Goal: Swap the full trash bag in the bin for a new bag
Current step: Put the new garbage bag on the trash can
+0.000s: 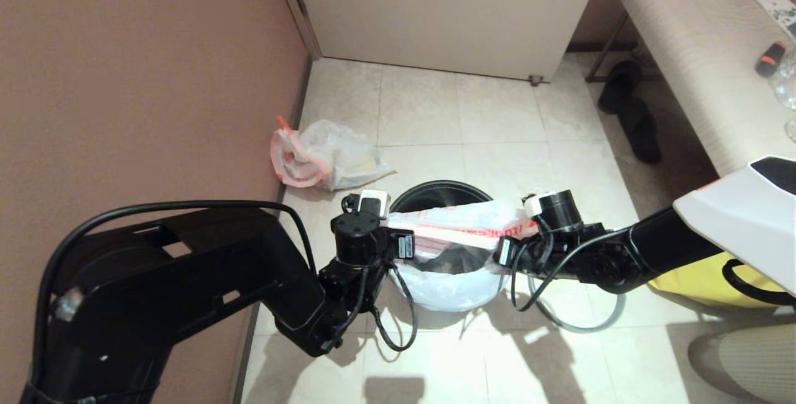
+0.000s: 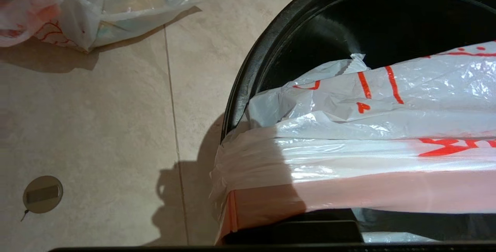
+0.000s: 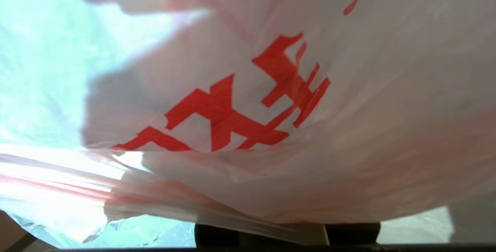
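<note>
A: Head view, surroundings first. Tiled floor, brown wall on the left, pale door [image 1: 448, 12] at the far end, upholstered bench [image 1: 703, 50] on the right with dark slippers [image 1: 631, 112] under its edge. A yellow bag [image 1: 696, 286] sits behind the right arm.

B: Task items?

A: The bin [image 1: 438, 194] stands on the floor in the middle; only its far rim shows, the near part is covered. The new bag [image 1: 457, 248] is stretched across it, long axis running left to right between the two grippers, pink band uppermost, slack body sagging toward the robot. The full trash bag [image 1: 323, 155] lies on the floor by the wall, beyond and left of the bin, apart from it.

B: Grippers?

A: Left gripper [image 1: 398, 245] at the bag's left end, right gripper [image 1: 507, 252] at its right end. Both wrists block the fingers here.

B: Left wrist view?

A: The bin [image 2: 248, 77] interior is dark, nothing visible inside. The new bag [image 2: 368, 155] drapes over its rim, pink hem gathered and pinched in the clenched left gripper. The full trash bag [image 2: 89, 15] lies on the tiles; a round floor fitting [image 2: 42, 194] is also there.

B: Right wrist view?

A: The new bag [image 3: 271, 128] fills the frame, red characters close up. Its pink edge is clamped in the right gripper.
</note>
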Motion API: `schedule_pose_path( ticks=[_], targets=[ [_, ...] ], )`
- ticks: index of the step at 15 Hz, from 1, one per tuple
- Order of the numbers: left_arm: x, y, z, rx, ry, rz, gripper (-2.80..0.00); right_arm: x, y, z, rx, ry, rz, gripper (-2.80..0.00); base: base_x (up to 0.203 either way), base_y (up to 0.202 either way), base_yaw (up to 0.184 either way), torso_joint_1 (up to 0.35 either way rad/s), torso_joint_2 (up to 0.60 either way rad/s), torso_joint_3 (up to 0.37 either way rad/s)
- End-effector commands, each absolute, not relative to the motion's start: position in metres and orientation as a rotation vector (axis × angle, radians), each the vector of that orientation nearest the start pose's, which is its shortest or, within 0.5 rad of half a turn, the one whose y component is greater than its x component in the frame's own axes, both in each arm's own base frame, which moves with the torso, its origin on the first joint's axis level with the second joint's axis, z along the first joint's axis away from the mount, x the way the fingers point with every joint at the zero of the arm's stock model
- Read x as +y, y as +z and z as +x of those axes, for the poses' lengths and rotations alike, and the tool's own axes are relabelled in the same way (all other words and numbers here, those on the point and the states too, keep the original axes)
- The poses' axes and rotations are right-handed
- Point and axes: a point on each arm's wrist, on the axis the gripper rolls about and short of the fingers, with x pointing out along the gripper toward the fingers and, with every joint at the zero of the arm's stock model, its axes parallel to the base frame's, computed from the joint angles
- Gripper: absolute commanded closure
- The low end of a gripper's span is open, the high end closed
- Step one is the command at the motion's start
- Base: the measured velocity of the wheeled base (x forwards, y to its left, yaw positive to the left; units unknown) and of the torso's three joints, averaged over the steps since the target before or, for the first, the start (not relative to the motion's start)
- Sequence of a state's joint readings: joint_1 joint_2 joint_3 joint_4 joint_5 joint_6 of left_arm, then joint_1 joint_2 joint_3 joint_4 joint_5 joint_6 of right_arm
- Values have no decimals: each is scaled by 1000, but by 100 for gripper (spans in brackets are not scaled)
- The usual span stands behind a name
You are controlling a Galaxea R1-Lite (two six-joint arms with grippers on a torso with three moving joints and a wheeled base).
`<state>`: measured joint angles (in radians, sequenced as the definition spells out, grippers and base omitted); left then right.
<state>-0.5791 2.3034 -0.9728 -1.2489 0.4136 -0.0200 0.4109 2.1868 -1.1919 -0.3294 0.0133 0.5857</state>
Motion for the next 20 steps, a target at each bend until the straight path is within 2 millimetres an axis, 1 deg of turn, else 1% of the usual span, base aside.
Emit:
schedule_pose_path(
  ticks=[1,6,11,14,16,18,20],
  targets=[
    [-221,67,352,57,-161,9,0,167,71,378,762,199,419,0,0,0,0,0,0,0],
    [-226,68,349,41,-176,-3,0,176,65,372,827,204,390,0,0,0,0,0,0,0],
    [-225,70,353,11,-163,-16,0,179,62,371,872,207,353,0,0,0,0,0,0,0],
    [-226,69,357,-17,-136,-30,0,181,60,370,962,186,309,0,0,0,0,0,0,0],
    [-227,70,357,-21,-137,-35,0,182,60,370,964,188,310,0,0,0,0,0,0,0],
    [-232,76,349,-22,-162,-44,0,182,64,369,958,199,318,0,0,0,0,0,0,0],
    [-241,75,334,-1,-205,-46,0,180,71,368,947,222,337,0,0,0,0,0,0,0]
  ],
)
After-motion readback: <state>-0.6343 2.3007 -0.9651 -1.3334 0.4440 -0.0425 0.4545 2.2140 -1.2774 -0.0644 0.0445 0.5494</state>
